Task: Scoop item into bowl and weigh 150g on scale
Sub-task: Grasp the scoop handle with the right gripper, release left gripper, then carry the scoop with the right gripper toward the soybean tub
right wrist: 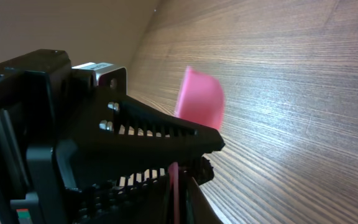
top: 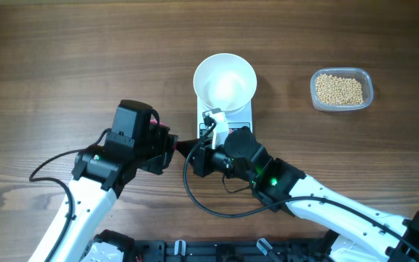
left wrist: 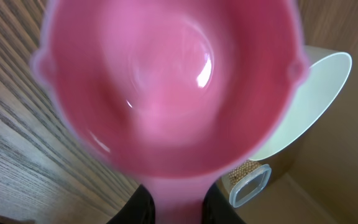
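Observation:
A pink scoop (left wrist: 166,81) fills the left wrist view, blurred and with nothing in it. My left gripper (left wrist: 179,208) is shut on its handle. In the right wrist view the scoop (right wrist: 201,99) stands edge-on, and my right gripper (right wrist: 178,193) is shut on the thin handle just behind the left gripper's ribbed fingers (right wrist: 148,134). Overhead, both grippers meet nose to nose, left (top: 172,148) and right (top: 195,156), in front of the scale (top: 243,116). The white bowl (top: 225,81) sits empty on the scale. The beans (top: 340,89) lie in a clear tub (top: 369,91) at the far right.
The right arm (top: 304,189) crosses the table from the lower right, covering the scale's front edge. A black cable (top: 195,193) loops beneath the grippers. In the left wrist view the bowl (left wrist: 316,99) and the tub (left wrist: 253,186) show beyond the scoop.

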